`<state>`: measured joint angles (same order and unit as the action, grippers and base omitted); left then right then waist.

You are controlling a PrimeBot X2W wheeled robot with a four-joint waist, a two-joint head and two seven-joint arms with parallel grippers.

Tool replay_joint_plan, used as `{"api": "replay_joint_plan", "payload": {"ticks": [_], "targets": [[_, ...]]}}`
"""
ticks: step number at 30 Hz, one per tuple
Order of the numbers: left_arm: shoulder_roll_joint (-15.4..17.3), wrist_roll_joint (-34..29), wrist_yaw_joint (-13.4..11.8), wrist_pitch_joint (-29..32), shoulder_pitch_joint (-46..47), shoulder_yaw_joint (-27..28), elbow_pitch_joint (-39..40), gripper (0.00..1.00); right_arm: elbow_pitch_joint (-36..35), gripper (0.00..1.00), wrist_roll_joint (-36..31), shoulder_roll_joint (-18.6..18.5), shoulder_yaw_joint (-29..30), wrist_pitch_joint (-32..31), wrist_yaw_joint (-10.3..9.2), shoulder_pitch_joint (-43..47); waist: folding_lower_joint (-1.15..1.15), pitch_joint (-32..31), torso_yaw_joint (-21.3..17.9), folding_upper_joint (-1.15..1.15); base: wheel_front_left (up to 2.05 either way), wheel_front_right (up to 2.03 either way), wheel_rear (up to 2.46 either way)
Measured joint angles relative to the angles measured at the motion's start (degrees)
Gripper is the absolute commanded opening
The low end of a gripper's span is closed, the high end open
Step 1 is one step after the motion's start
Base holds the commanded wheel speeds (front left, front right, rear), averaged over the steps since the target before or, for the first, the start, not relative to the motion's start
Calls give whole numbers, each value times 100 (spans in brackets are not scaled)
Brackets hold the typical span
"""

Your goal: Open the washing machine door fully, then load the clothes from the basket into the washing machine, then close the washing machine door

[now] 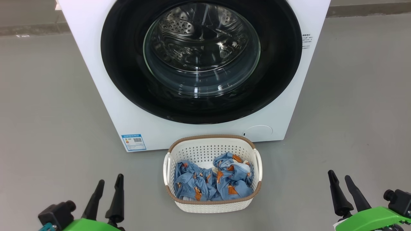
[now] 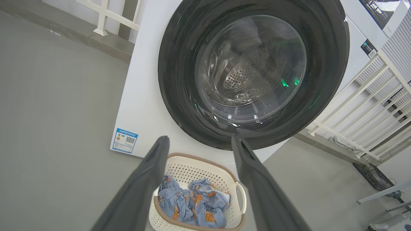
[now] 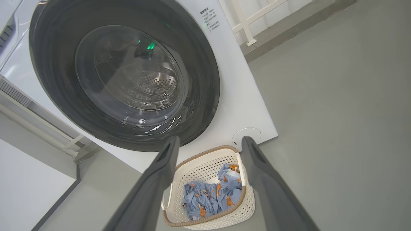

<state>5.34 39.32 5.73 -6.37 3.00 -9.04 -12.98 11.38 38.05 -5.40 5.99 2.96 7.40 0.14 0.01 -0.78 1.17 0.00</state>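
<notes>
The white washing machine (image 1: 106, 96) stands ahead with its round black door (image 1: 128, 77) shut flat against the front; the steel drum shows through the glass. On the floor right before it sits the cream basket (image 1: 213, 205) holding the light blue clothes (image 1: 212, 183). My left gripper (image 1: 110, 181) hangs open at the lower left, well left of the basket. My right gripper (image 1: 338, 177) hangs open at the lower right, nothing between its fingers. The left wrist view has the door (image 2: 173, 80), basket (image 2: 192, 166) and clothes (image 2: 192, 205); the right wrist view has the door (image 3: 48, 64), basket (image 3: 205, 166) and clothes (image 3: 208, 195).
Grey floor (image 1: 48, 112) spreads wide on both sides of the machine and basket. A white railing (image 2: 359, 106) stands beside the machine on one side, another white frame (image 3: 247, 25) behind it. A blue sticker (image 1: 134, 142) and a round flap (image 1: 258, 132) sit low on the machine's front.
</notes>
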Motion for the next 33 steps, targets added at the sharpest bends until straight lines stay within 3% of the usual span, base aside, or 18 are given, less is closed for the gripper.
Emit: {"api": "replay_joint_plan", "payload": {"ticks": [33], "targets": [[22, -1825, -51, -534, 116, -450, -211, 100, -508, 100, -2139, -13, -346, 68, 0, 132, 0, -14, 77, 0, 0, 0, 0]]}}
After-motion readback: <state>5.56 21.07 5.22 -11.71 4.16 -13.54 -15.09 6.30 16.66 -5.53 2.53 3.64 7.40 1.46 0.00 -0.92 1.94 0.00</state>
